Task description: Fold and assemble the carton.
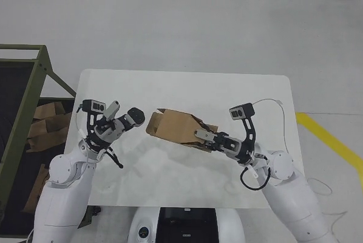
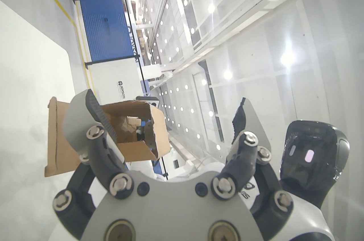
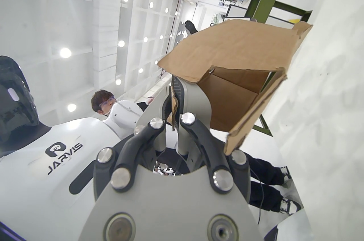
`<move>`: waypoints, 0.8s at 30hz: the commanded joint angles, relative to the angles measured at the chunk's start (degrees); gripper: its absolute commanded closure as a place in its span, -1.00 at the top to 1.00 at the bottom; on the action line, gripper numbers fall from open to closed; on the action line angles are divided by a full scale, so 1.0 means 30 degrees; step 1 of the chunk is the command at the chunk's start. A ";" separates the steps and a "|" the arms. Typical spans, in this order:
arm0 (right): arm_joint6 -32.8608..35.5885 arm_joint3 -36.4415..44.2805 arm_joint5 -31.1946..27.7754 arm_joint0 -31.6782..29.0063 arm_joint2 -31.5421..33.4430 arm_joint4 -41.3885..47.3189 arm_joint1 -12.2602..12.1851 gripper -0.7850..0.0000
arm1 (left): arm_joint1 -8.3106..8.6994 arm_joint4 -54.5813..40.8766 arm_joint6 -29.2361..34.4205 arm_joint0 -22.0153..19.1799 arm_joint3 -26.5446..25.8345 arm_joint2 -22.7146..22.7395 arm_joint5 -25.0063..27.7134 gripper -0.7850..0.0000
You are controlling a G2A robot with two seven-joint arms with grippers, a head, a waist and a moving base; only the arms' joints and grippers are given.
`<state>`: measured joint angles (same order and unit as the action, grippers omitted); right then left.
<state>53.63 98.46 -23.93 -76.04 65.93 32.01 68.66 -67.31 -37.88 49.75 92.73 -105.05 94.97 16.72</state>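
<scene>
A brown cardboard carton (image 1: 174, 127) is held up in the air over the middle of the white table (image 1: 181, 176), part-way opened into a tube with loose flaps. My right gripper (image 1: 201, 135) is shut on the edge of a carton flap (image 3: 182, 74) at the carton's right end; in the right wrist view its fingers (image 3: 196, 100) pinch the cardboard. My left gripper (image 1: 135, 118) stands open just left of the carton, apart from it. In the left wrist view the carton (image 2: 133, 131) shows its hollow inside beyond the spread fingers (image 2: 93, 114).
A green-framed rack (image 1: 17, 121) with flat brown cardboard pieces (image 1: 48, 124) stands left of the table. A yellow floor line (image 1: 333, 143) runs at the right. Bare table surface lies in front of and behind the carton.
</scene>
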 commanded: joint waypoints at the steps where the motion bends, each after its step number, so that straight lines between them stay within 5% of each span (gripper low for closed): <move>1: 0.0525 -0.0064 0.0027 0.0015 0.0046 0.0397 -0.0026 -1.00 | 0.0052 -0.0064 0.0867 0.0072 -0.0036 0.0025 -0.0108 1.00; 24: 0.2019 -0.0019 0.0386 0.0099 0.0109 0.0965 -0.0137 -1.00 | 0.0162 0.0340 0.1523 0.0478 -0.0686 -0.0170 -0.0148 1.00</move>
<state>59.69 98.40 -22.77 -75.74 66.25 34.91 68.25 -66.82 -36.89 54.28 94.08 -106.97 94.76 16.28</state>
